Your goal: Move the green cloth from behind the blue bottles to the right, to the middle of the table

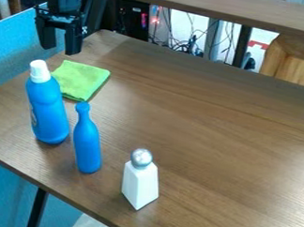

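The tool (59,38) is released, its fingers apart with nothing between them, and the folded green cloth (82,80) is the thing nearest it. The cloth should be light, limp and not fragile, giving easily under a pinch; a raised fold or the edge toward the tool looks the best place to take hold. It lies flat on the tabletop (198,131), lower than the tool and on its camera side. Farther from the tool stand the white-capped blue bottle (49,109), the slim-necked blue bottle (87,143) and, farthest, the silver-topped white bottle (140,185).
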`<state>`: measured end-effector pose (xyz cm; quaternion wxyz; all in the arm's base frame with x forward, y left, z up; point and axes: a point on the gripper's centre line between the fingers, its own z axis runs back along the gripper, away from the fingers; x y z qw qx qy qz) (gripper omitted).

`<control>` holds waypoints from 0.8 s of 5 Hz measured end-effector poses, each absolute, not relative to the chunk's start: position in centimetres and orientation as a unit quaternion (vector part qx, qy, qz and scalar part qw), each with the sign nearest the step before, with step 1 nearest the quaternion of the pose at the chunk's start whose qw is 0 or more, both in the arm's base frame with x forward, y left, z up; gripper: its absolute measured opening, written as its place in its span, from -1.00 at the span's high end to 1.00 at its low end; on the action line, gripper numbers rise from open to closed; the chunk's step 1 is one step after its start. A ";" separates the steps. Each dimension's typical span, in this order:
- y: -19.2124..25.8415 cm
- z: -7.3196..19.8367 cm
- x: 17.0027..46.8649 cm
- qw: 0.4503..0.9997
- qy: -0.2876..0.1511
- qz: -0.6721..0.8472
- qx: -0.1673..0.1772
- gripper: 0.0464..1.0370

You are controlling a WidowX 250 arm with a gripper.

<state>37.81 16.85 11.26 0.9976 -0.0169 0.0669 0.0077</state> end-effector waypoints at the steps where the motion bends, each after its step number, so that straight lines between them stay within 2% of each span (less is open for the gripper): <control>1: 16.8 9.3 37.6 0.995 0.091 0.007 -0.028 -0.93; 2: 16.9 8.6 37.9 0.994 0.101 -0.005 -0.038 -0.93; 3: 17.4 8.9 38.5 0.996 0.074 -0.005 -0.054 -0.93; 4: 19.0 8.3 38.7 0.998 0.052 0.011 -0.044 -0.93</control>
